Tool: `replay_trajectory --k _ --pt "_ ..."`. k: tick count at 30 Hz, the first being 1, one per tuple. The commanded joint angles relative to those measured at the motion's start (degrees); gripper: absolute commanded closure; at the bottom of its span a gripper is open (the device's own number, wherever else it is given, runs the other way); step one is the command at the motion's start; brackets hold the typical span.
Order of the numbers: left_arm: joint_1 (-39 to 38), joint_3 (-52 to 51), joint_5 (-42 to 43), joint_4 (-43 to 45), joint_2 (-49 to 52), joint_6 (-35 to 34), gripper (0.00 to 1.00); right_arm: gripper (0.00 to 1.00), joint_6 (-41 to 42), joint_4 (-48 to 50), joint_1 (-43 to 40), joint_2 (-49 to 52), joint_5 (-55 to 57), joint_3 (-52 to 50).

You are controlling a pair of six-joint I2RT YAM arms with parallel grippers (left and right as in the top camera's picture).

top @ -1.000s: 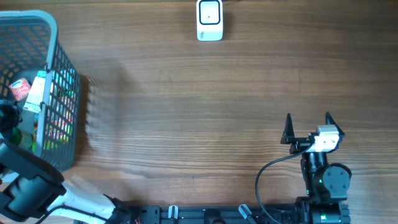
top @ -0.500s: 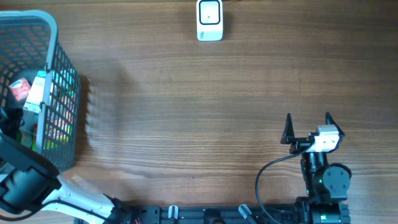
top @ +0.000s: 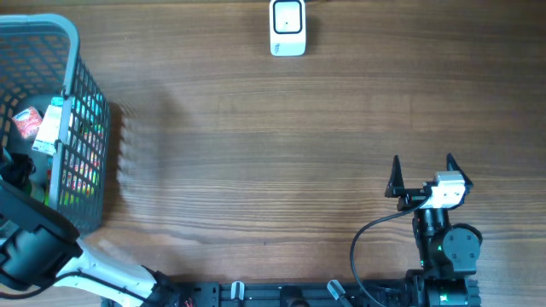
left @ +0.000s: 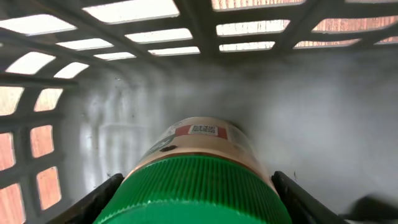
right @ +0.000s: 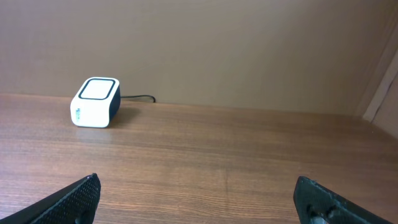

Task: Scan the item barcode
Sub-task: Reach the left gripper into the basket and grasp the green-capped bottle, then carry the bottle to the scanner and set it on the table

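Note:
The item is a jar [left: 205, 134] with a ribbed green cap [left: 193, 193] and a small barcode label near its far end, standing inside the grey basket [top: 90, 128]. My left gripper [left: 196, 180] reaches down into the basket, with one black finger pressed against each side of the cap. From overhead the left gripper [top: 10, 170] is mostly hidden at the frame's left edge. The white scanner [top: 287, 27] stands at the table's far edge, and it also shows in the right wrist view as the scanner [right: 95, 102]. My right gripper [top: 422, 166] hovers open and empty at the front right.
The basket also holds a red packet [top: 26, 122] and a white carton [top: 49, 128]. Its mesh walls [left: 43, 124] close in around the left gripper. A black cable [right: 140, 98] runs from the scanner. Bare wooden tabletop [top: 273, 153] lies between basket and scanner.
The left jaws have closed in from wide open onto the green cap, and the left arm has shifted slightly in the basket. The right arm has not moved.

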Motion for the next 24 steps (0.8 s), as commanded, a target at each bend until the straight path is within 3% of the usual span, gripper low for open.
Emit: replay_trajectory --k 1,5,7,8,9,11,15,18,21,24 --pt "0.09 2.1 0.55 -0.55 -9.35 0.04 0.37 0.0 -0.31 0.31 0.26 -0.37 -0.48 -0.07" --pt "0.09 6.6 13.22 -1.49 -23.26 -0.5 0.37 0.0 -0.31 0.31 0.26 -0.37 -0.48 -0.07" --pt "0.09 7.61 29.44 0.79 -32.06 -4.96 0.37 0.0 -0.31 0.31 0.26 -0.37 -0.5 -0.07" --pt "-0.2 7.61 41.72 4.44 -37.29 -9.18 0.37 0.0 -0.31 0.31 0.26 -0.37 -0.48 -0.07" --pt "-1.25 7.61 48.22 7.82 -40.68 -12.59 0.37 0.0 -0.31 0.31 0.26 -0.37 -0.48 -0.07" --pt "-6.19 7.61 53.53 13.27 -45.29 -17.25 0.37 0.0 -0.31 0.33 0.26 -0.37 -0.48 -0.07" --pt "-33.18 7.58 47.17 12.87 -47.98 -13.16 0.37 0.0 -0.28 0.33 0.26 -0.37 -0.48 -0.07" --pt "-55.84 6.95 31.93 5.66 -41.86 -6.4 0.37 0.0 -0.31 0.33 0.26 -0.37 -0.48 -0.07" --pt "-69.11 6.6 24.35 0.81 -31.71 -1.11 0.36 0.0 -0.31 0.31 0.26 -0.37 -0.48 -0.07" --pt "-77.29 6.62 24.2 0.92 -18.47 9.55 0.36 0.0 -0.31 0.31 0.26 -0.37 -0.48 -0.07"
